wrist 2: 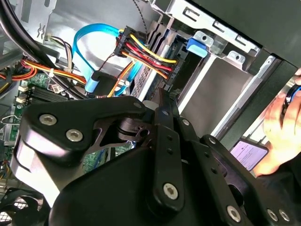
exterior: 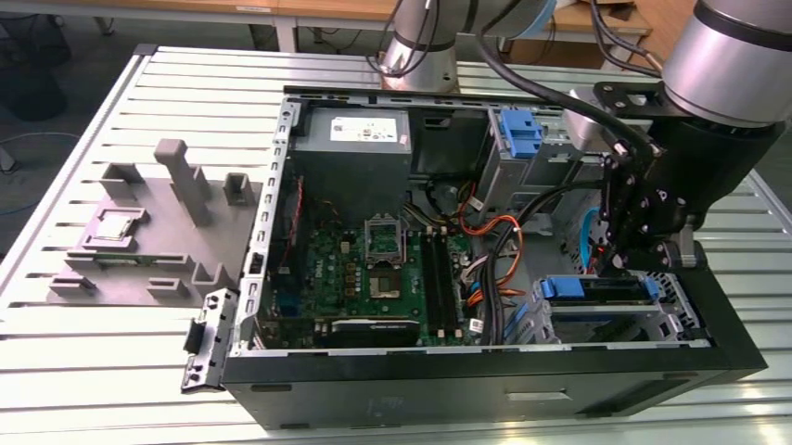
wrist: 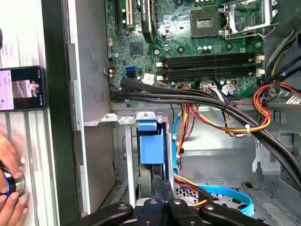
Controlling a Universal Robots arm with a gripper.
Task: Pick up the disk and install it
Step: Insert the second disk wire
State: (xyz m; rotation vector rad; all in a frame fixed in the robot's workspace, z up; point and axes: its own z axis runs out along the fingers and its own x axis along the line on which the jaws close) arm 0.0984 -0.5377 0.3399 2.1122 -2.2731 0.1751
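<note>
My gripper (exterior: 644, 269) hangs just above the disk (exterior: 596, 289) seated in its bay; jaws' state: shut

arm (exterior: 730, 56): silver-and-black, enters exterior view from 1 o'clock, reaches down toward 7 o'clock
wrist (exterior: 674, 176): black, pointing straight down, cables trailing off toward 11 o'clock
gripper (exterior: 637, 264): black, low at the arm's tip; linkage seen close in second wrist view (wrist 2: 162, 122) and first wrist view (wrist: 162, 193)
fingers: drawn tight together, no gap visible
person's hand (wrist 2: 277, 136): at 3 o'clock in second wrist view, near a phone
</note>
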